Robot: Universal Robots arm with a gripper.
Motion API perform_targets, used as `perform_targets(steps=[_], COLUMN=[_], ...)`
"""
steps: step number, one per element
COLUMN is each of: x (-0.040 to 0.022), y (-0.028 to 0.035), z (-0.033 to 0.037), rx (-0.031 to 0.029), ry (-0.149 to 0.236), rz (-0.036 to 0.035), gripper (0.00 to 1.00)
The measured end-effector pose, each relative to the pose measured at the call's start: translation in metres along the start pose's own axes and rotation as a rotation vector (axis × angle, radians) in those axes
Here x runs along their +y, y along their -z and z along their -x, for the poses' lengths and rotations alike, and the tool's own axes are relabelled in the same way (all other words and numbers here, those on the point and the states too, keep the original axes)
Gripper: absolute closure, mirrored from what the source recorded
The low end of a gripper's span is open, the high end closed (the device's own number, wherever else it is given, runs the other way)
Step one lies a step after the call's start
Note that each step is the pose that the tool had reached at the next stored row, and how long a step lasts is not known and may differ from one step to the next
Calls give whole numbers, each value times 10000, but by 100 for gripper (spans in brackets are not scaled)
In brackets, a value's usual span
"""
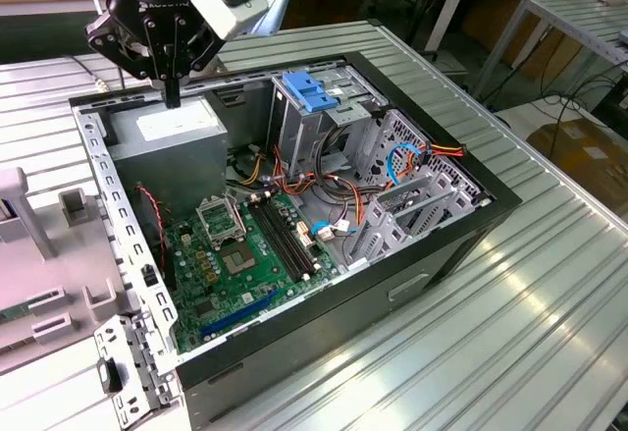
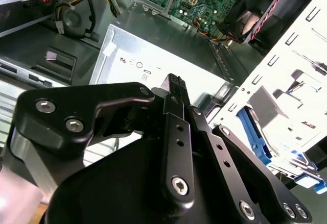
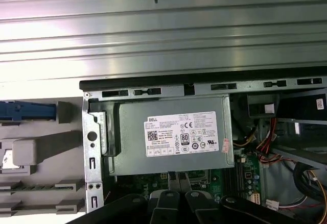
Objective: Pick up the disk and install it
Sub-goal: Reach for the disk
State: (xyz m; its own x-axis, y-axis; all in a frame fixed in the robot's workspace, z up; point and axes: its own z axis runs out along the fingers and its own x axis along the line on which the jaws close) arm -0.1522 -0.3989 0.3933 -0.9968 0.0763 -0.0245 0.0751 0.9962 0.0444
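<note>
Claw (image 1: 174, 95) over the computer case (image 1: 432, 244)
My claw hangs above the grey power supply box (image 1: 196, 129), fingers pinched narrow together on nothing; the blue-latched drive cage (image 1: 309, 92) stands near.

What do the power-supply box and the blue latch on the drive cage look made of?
Power-supply box: sheet metal with a dull grey finish, judging by its folded edges and soft sheen. Blue latch: probably moulded plastic, given its uniform glossy colour and rounded shape.
</note>
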Motion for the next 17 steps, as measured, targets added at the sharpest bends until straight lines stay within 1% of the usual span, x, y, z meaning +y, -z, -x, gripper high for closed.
perform_targets(steps=[1,7,17], x=[-2,-7,-20], y=[1,3,8], z=[-23,-97,-266], rx=[0,0,1], ry=[0,1,1], rz=[0,0,3], gripper=[89,89,89])
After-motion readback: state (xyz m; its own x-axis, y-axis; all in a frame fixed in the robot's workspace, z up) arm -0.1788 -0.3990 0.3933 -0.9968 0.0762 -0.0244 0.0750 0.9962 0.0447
